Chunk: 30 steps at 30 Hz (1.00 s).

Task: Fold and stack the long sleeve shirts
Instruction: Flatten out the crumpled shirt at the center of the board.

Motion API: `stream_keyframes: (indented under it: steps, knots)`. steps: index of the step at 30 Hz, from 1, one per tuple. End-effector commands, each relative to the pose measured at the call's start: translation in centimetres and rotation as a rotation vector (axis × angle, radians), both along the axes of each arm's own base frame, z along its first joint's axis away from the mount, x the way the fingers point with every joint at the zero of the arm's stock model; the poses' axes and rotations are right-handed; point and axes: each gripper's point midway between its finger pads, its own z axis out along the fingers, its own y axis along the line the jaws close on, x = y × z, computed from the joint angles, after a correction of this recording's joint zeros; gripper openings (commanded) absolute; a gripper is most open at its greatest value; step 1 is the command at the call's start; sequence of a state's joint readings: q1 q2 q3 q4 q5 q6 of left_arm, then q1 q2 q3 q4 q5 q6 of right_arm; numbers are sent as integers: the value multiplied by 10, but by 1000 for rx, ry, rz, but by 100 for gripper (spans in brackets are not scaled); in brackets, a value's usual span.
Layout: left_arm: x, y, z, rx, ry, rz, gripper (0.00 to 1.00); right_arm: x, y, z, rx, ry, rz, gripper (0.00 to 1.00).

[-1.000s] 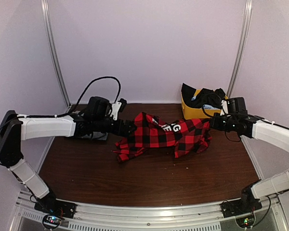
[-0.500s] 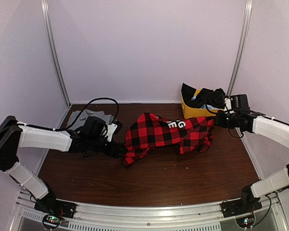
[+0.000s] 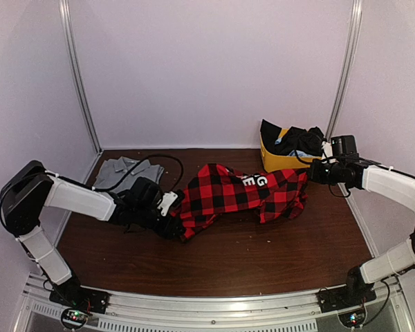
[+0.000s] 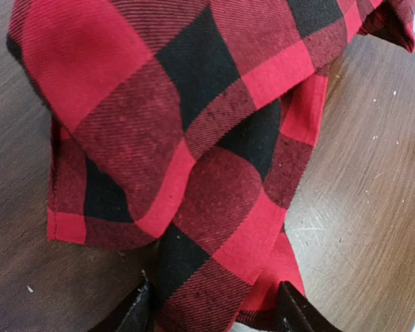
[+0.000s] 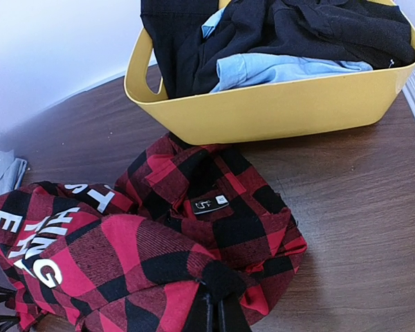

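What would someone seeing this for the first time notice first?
A red-and-black flannel shirt stretches across the table, the left gripper open around one end and the right gripper shut on the other. A yellow bin stuffed with dark clothes sits at the far right; a grey shirt lies far left.

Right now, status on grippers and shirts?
Left gripper open around one end of flannel shirt, right gripper shut on the other. Grey shirt far left, apart. Yellow bin close by right gripper.
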<state>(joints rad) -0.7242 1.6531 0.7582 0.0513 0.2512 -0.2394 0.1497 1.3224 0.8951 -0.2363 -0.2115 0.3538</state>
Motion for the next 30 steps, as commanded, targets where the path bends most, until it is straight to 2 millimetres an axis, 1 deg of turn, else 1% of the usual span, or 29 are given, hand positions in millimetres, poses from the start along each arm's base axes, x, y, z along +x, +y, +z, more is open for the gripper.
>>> stream_keyframes:
  steps: [1, 5, 9, 13, 15, 17, 18, 19, 20, 21, 22, 25, 27, 30]
  knots:
    - [7, -19, 11, -47, -51, -57, 56, 5, -2, 10, -1, -28, 9, 0]
    - [10, -25, 14, -70, -60, -67, 41, 5, -1, 8, 4, -23, 13, 0]
    - [14, -28, 20, -76, -69, -67, 23, 4, 0, 6, 4, -17, 19, 0]
    - [17, -27, 34, -81, -88, -53, 6, 3, -4, 12, -13, -22, 11, 0]
    - [18, -24, 49, -90, -113, -32, 0, 3, -8, 18, -23, -28, 2, 0]
    - [21, -18, 70, -106, -153, 2, 0, 2, -13, 31, -30, -50, -8, 0]
    - [25, -14, 83, -109, -182, 31, 0, 2, -14, 39, -32, -62, -10, 0]
    - [26, -11, 102, -129, -218, 46, 0, 1, -16, 49, -33, -78, -14, 0]
    - [28, -5, 116, -133, -246, 70, 0, 1, -18, 59, -38, -97, -19, 0]
    - [28, 0, 126, -125, -260, 88, 0, 0, -21, 70, -44, -116, -25, 0]
    - [31, 5, 143, -135, -288, 107, 0, 0, -24, 80, -52, -134, -35, 0]
    - [37, 20, 178, -142, -352, 159, 0, -2, -33, 107, -73, -181, -59, 0]
    - [42, 30, 195, -133, -390, 190, 0, -2, -40, 120, -86, -201, -75, 0]
    - [51, 46, 207, -89, -428, 239, 0, -2, -48, 134, -99, -221, -90, 0]
